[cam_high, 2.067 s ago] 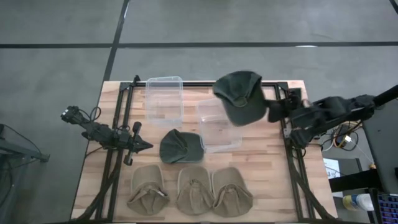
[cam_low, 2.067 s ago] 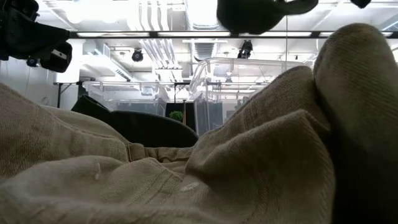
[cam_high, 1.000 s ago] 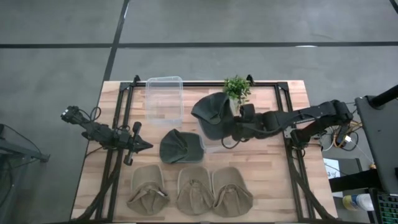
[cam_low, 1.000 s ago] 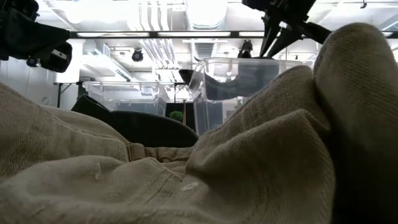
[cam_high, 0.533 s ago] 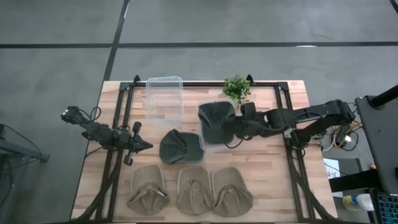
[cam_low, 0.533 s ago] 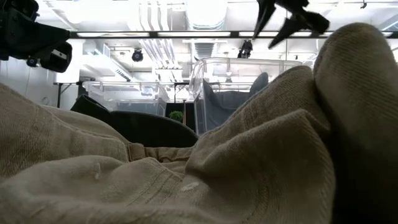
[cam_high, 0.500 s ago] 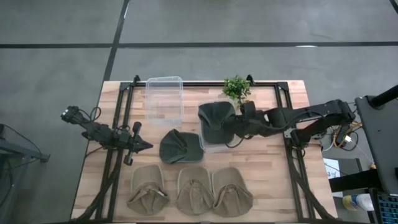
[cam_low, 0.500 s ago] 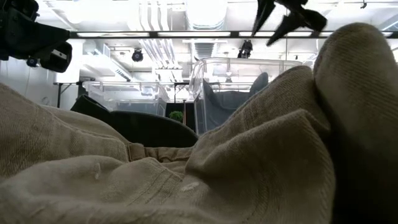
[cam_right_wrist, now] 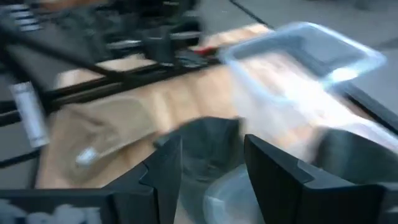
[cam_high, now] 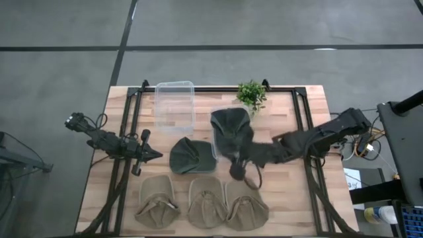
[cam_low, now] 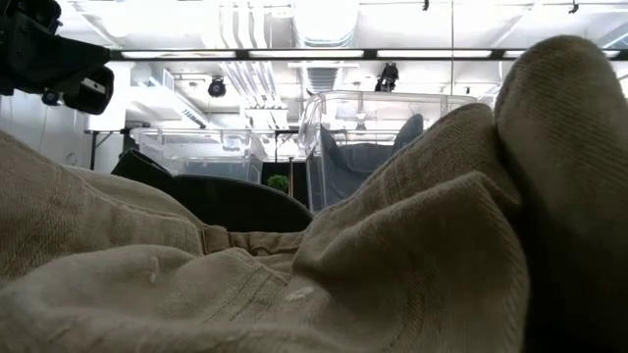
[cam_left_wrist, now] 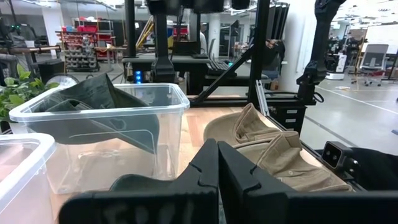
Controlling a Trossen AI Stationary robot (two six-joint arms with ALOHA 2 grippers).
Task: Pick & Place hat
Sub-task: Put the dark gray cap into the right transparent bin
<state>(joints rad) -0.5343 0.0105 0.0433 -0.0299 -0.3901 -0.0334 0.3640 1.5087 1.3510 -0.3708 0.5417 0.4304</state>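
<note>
Reaching low: right gripper [cam_high: 236, 170], fingers apart, empty.
Hat: dark hat [cam_high: 231, 130] behind it in clear bin [cam_high: 218, 156].
Change: gripper has released the hat.
Left gripper [cam_high: 151, 155]: clenched, waiting.

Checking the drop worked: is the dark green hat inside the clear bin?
Inside: the dark green hat fills the clear bin, its fabric behind the walls.

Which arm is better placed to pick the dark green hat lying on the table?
Right. The right gripper is open beside the dark green hat; the left gripper, shut, waits at the table's left.

Tan hats [cam_low: 294, 265] fill the foreground before a clear bin [cam_low: 363, 147].
</note>
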